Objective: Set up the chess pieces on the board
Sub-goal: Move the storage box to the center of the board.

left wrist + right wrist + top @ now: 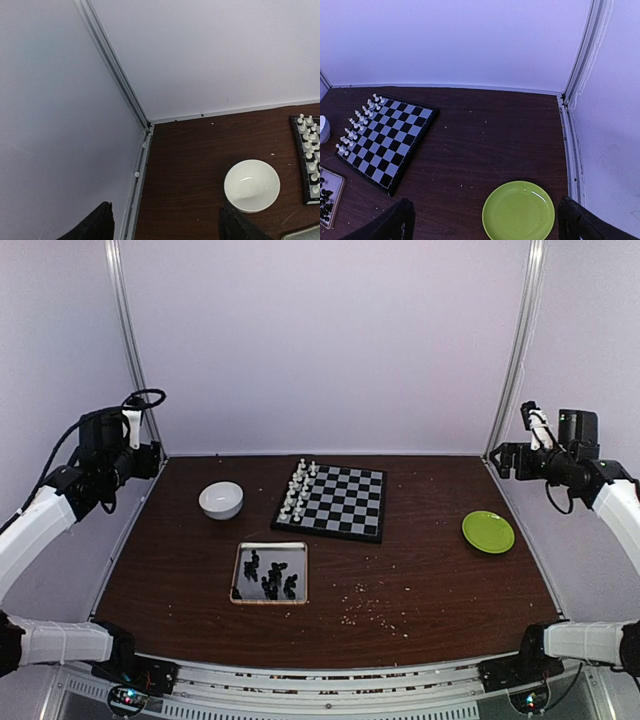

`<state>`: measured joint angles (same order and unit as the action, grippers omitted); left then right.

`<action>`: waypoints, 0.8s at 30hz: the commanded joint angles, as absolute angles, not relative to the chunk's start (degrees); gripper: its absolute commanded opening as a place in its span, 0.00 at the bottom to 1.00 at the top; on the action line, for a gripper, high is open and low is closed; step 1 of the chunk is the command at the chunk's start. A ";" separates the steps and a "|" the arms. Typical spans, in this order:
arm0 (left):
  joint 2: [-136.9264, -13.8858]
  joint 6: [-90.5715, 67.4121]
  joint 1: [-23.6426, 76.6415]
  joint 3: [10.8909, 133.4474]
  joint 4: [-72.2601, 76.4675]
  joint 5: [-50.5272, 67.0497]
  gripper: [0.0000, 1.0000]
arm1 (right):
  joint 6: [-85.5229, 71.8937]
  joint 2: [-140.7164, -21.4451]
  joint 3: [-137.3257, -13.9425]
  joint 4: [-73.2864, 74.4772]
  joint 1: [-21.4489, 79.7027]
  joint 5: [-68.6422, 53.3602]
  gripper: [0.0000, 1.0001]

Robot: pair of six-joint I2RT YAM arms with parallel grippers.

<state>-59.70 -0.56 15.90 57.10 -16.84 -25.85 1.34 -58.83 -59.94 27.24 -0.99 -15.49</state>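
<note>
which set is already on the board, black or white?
The white pieces, along the board's left side; the black pieces lie in the metal tray.

Bright, even, violet-tinged light, soft shadows, small glint on bowl (251, 186).

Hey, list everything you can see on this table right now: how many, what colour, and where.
board: one, black and pale grey, table centre
white chess pieces: two rows, uncountable here, board's left edge
black chess pieces: cluster, count unclear, inside the tray
tray: one, silver, near side of board
bowl: one, white, left of board
plate: one, green, right of board
crumbs: many, pale, scattered at table's front
table: one, dark brown, under everything
left gripper: one, black, open, raised at left
right gripper: one, black, open, raised at right
</note>
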 commanded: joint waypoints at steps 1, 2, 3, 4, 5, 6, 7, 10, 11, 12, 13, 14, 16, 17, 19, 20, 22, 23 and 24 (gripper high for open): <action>-61.27 -1.26 18.39 59.42 -17.54 -15.18 0.71 | 4.74 -60.39 -57.65 23.68 -0.64 -22.02 0.99; -61.79 -1.59 19.89 59.98 -18.15 -14.39 0.69 | 5.02 -60.73 -56.77 22.63 -0.62 -23.81 0.99; -62.34 -2.02 21.44 60.50 -18.83 -13.33 0.67 | 4.94 -61.16 -55.72 21.27 -0.56 -25.48 0.98; -62.89 -2.57 23.15 61.06 -19.39 -12.46 0.66 | 4.61 -61.56 -54.74 19.76 -0.49 -27.02 0.97; -63.51 -3.09 25.11 61.55 -19.83 -11.66 0.64 | 4.69 -61.94 -53.84 18.84 -0.32 -28.86 0.96; -64.22 -3.66 27.65 62.00 -20.03 -11.17 0.63 | 5.40 -62.16 -53.55 18.89 -0.19 -30.69 0.94; -65.11 -4.09 30.11 62.63 -20.32 -10.51 0.61 | 6.40 -62.34 -53.13 19.24 -0.08 -32.29 0.93; -69.11 -5.07 37.73 65.03 -21.24 -9.33 0.58 | 7.29 -62.35 -50.45 17.79 0.18 -34.44 0.91; -70.84 -5.25 40.05 66.05 -21.69 -9.06 0.57 | 8.11 -62.20 -49.69 17.49 0.26 -35.39 0.90; -73.03 -5.37 42.72 67.50 -22.55 -8.89 0.55 | 9.83 -61.99 -49.26 17.84 0.32 -36.32 0.89; -75.13 -5.44 44.80 68.91 -23.29 -8.94 0.53 | 11.56 -61.83 -49.08 18.49 0.39 -36.88 0.88; -77.81 -5.27 47.59 70.74 -24.21 -9.23 0.51 | 12.73 -61.63 -48.93 18.85 0.40 -36.92 0.87; -83.28 -5.00 52.20 74.44 -26.19 -11.11 0.46 | 13.99 -61.46 -49.07 19.26 0.49 -36.46 0.86; -86.36 -4.95 54.32 76.53 -27.30 -11.85 0.42 | 14.63 -61.47 -49.19 19.49 0.50 -36.86 0.85; -92.12 -5.10 57.53 80.83 -29.57 -12.60 0.35 | 15.47 -61.47 -49.26 19.68 0.55 -38.36 0.84; -94.84 -5.29 58.70 82.65 -30.66 -12.74 0.31 | 15.85 -61.41 -49.24 19.79 0.62 -39.27 0.84; -100.64 -5.70 60.16 85.99 -32.73 -12.14 0.23 | 16.50 -61.22 -49.00 19.99 0.65 -40.63 0.83; -102.92 -5.81 60.67 87.44 -33.57 -11.58 0.18 | 16.87 -61.15 -48.90 20.08 0.66 -41.07 0.83; -105.09 -5.91 61.07 88.59 -34.19 -11.26 0.15 | 17.15 -61.01 -48.83 20.19 0.68 -41.35 0.83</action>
<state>-98.59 -4.93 59.81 84.01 -28.84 -11.66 14.41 -62.39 -49.01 20.36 0.19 -37.76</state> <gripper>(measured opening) 0.201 0.832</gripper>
